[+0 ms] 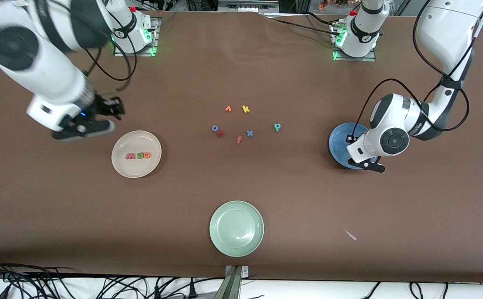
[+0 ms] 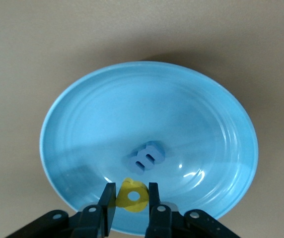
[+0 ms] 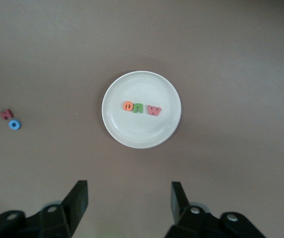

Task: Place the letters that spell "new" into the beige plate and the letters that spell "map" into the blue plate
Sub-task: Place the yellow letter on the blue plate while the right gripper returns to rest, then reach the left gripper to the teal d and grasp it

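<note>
Beige plate (image 1: pixel 118 164), toward right arm's end: salmon w (image 1: pixel 130 156), green n (image 1: pixel 140 156), orange e (image 1: pixel 147 155) in row inside, "new" done. Blue plate (image 2: pixel 82 114), toward left arm's end: blue m (image 2: pixel 147 157) inside; yellow a (image 2: pixel 132 195) between left gripper (image 2: pixel 132 198) fingers, narrow gap, pinch or release unclear. Teal p (image 1: pixel 277 127) on table between plates, still to place. Right gripper (image 3: pixel 130 201) spread wide, empty, above table beside beige plate. Letters small matte foam; plates round, shallow, glossy; table brown cloth (image 1: pixel 349 232).
</note>
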Controlling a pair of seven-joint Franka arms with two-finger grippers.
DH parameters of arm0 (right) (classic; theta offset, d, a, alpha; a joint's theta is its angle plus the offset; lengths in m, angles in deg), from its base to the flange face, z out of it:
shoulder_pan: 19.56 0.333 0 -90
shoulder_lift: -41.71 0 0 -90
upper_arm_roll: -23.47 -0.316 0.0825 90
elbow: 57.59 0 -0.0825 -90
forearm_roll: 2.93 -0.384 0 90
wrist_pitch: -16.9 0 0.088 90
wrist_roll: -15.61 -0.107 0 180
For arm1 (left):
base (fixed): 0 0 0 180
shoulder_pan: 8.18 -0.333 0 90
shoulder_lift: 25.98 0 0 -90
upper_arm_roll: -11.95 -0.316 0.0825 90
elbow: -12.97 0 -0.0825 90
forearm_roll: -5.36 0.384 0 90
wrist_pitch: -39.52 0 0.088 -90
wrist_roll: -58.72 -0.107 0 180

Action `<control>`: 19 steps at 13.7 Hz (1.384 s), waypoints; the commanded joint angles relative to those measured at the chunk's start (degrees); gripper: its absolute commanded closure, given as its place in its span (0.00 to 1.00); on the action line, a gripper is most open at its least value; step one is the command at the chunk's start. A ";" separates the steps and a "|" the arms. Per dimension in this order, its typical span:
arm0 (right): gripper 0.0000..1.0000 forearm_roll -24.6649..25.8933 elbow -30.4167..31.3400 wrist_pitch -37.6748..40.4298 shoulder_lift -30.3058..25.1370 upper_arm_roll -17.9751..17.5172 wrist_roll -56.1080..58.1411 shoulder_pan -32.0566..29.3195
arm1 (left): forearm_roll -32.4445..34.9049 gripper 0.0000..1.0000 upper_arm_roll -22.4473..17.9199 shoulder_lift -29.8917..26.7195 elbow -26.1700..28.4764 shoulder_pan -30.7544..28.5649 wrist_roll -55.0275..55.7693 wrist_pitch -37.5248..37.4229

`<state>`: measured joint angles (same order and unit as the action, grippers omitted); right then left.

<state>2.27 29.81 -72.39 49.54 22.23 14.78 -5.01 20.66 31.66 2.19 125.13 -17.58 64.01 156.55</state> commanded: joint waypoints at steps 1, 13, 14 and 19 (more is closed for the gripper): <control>0.01 -3.33 -1.79 3.24 -2.90 0.62 4.26 -4.07 | -3.25 0.00 0.33 -0.48 0.08 0.25 -0.19 0.31; 0.00 -7.12 -1.88 8.17 -3.70 1.58 3.56 -4.96 | -7.22 0.00 17.74 -0.04 0.51 3.93 48.37 9.78; 0.00 -7.56 -1.88 8.17 -3.70 2.20 3.82 -4.96 | -6.61 0.00 17.65 -0.04 1.47 5.51 51.63 11.63; 0.00 -7.48 -1.97 8.17 -3.35 2.91 6.45 -5.05 | -6.25 0.07 17.21 2.24 8.25 8.85 56.67 24.56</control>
<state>-4.11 28.38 -65.18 46.08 24.92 19.10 -9.81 14.64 49.44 3.33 132.73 -10.22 119.41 179.29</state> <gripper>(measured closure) 0.000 0.009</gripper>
